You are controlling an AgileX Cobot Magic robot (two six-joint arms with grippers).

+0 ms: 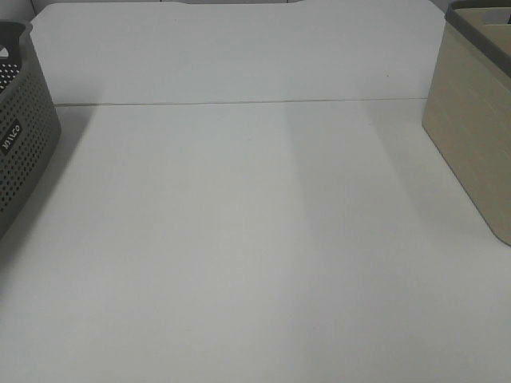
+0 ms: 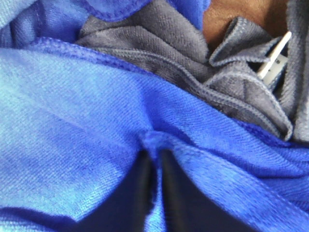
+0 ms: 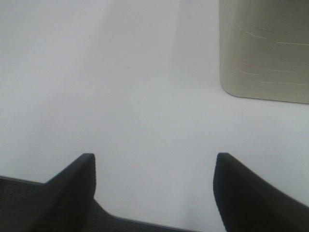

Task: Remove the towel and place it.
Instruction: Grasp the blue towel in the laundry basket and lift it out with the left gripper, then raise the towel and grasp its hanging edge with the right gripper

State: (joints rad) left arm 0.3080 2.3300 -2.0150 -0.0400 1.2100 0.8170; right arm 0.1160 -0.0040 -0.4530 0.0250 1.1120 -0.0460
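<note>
high cam: you're looking down from up high over the white table (image 1: 255,239), well back, with the grey perforated basket (image 1: 20,144) cut off at the left edge and the beige basket (image 1: 471,136) at the right.
left wrist: you're jammed right up against the towel (image 2: 72,121), looking past the left gripper (image 2: 155,157); cloth fills the frame.
right wrist: you look down past the right gripper (image 3: 155,159) at tabletop, pretty close.
overlap: right wrist and high cam both catch the beige basket's wall and the table beside it.
</note>
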